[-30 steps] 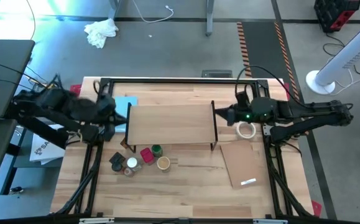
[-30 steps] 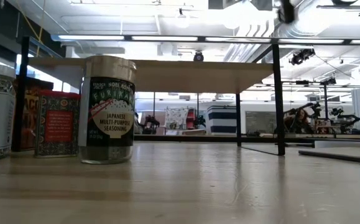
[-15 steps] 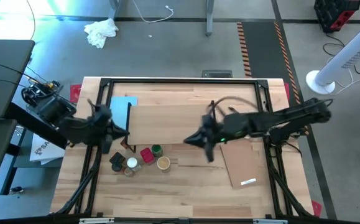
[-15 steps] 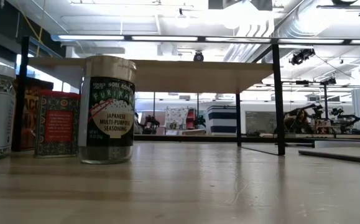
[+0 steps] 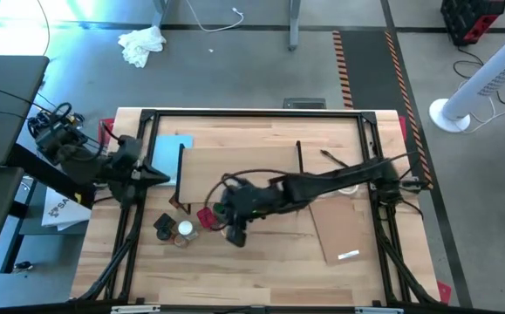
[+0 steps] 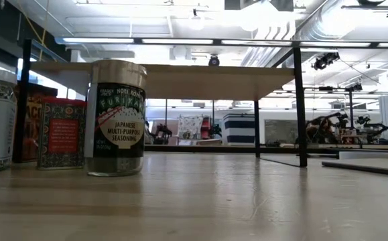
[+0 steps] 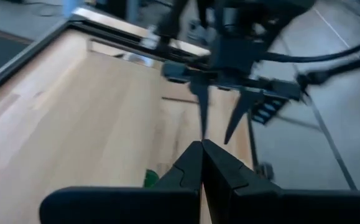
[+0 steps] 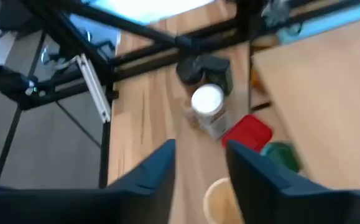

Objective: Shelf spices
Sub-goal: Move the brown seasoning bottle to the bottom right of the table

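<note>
The spices stand in a cluster on the table in front of the shelf (image 5: 226, 161): a dark-topped tin (image 5: 164, 225), a white-topped jar (image 5: 183, 229) and a red tin (image 5: 205, 216). My right gripper (image 5: 233, 228) hovers open over the cluster's right end, partly hiding the jars there. In its wrist view a tan-topped jar (image 8: 220, 199) lies below the gap between its fingers (image 8: 201, 180), with a green-topped jar (image 8: 282, 155) beside it. My left gripper (image 5: 165, 178) is shut and empty at the shelf's left end. The low view shows the jars (image 6: 116, 117) standing upright and no gripper.
A light-blue pad (image 5: 175, 144) lies behind the shelf's left end. A thin pale board (image 5: 339, 227) lies at the right front, and a white tape ring (image 5: 348, 186) shows by the right arm. The table's near half in front of the jars is bare wood.
My right arm has swept from the shelf's right end across the plank toward the table's left and near side, rolling its wrist, and now hangs over the jars. My left gripper has swung a little toward the near edge, still shut. The jars have not moved.
</note>
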Tool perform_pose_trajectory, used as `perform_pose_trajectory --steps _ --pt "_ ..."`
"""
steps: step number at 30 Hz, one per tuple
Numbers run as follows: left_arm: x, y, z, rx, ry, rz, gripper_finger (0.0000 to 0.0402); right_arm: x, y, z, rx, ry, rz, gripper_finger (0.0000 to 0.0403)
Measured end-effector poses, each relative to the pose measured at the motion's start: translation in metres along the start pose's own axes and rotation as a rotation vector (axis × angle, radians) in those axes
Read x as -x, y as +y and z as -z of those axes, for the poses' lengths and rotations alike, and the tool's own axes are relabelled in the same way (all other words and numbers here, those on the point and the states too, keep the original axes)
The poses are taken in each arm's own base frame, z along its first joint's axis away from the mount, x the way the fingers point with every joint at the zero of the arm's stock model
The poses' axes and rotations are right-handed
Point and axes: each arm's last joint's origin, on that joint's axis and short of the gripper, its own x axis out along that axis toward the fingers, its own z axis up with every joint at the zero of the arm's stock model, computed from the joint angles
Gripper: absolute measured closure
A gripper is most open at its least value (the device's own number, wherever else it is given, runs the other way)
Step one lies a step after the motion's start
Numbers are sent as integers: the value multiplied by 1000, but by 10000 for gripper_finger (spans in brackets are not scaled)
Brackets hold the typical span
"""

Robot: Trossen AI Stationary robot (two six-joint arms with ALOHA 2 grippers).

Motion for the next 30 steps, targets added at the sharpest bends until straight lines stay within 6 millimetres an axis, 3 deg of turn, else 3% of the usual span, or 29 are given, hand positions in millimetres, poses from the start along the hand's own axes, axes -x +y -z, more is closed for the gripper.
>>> perform_pose_trajectory --steps 7,12,16,21,22,30 --pt "12 6 0 -71 25 101 402 -28 23 9 -13 141 13 153" --pt "17 10 0 -65 6 103 402 -50 30 19 71 151 -129 136" --pt "17 11 -1 -39 -22 61 402 -52 27 20 85 123 -31 188" --pt "15 11 -2 -40 -56 -2 401 -56 7 16 48 137 61 364" --pt "14 11 -2 -40 -61 -15 402 -59 4 16 45 144 52 381" --pt "5 11 5 -27 -69 -89 402 -94 -10 33 -22 198 117 401"
